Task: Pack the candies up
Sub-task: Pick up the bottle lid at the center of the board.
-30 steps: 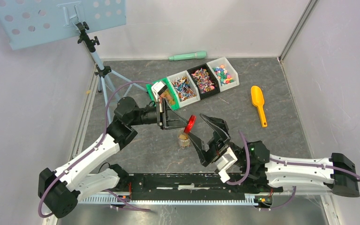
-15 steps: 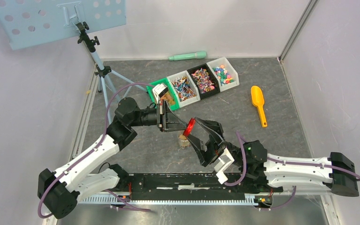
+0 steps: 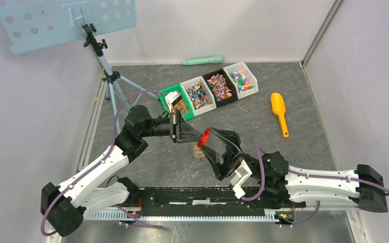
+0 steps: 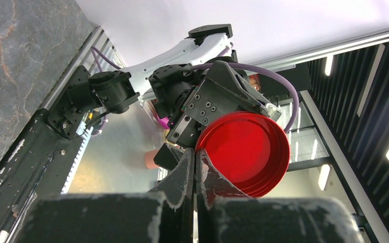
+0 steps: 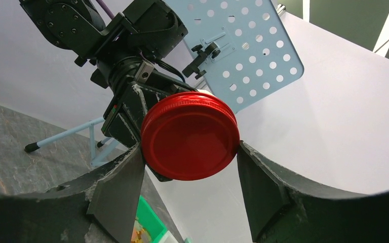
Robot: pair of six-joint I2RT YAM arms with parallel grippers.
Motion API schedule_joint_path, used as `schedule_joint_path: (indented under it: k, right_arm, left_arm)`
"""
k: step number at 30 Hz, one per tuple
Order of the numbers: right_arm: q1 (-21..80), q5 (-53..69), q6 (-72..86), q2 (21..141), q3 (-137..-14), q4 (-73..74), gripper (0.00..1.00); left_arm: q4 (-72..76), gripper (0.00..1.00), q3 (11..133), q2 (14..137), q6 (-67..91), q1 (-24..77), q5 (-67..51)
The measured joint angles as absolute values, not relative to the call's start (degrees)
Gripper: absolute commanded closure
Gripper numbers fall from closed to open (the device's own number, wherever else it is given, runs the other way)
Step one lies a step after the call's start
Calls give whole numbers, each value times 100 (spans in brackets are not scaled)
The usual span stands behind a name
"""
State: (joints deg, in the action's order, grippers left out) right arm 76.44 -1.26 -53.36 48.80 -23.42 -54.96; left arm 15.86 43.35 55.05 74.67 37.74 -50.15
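Now right hand [image 5: 190, 148] around red lid [image 5: 188, 129]

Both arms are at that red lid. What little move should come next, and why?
Probably the right gripper should tighten on the red lid: its fingers stand at the lid's two sides, though a firm grip isn't evident, while the left gripper pinches only the rim. Then the left could let go.

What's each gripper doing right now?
Left gripper: shut on the red lid.
Right gripper: flanks the red lid; grip cannot be told.
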Motion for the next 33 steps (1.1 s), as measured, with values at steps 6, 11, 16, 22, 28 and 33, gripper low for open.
schedule_joint_path:
  k: [6,11,16,22,28,33]
  right_arm:
    - [7644,-126,-5317,4799,-2342,-5293,43]
    - [7642,-38,-5308,4744,-2342,-5131,47]
    - [7644,-106,-5164,4681,-2357,-5009,47]
    - [7644,-714,-4440,4543,-2788,-4071,47]
    - [7644,-1323,-3391,4569,-3297,-2571,47]
    - [7644,-1715,-2373,4899,-3804,-1188,48]
  left_arm:
    - [1411,98,4342,5507,7317,3774,-5035]
    - [1291,76,4346,5511,7249,3774,-5103]
    - [663,23,4504,5511,6744,3774,-4928]
    - [-1417,0,5415,5511,4980,3656,-3583]
    - [-2685,0,5892,5037,3301,3607,-1020]
    - [-3006,0,5430,4141,2405,3607,744]
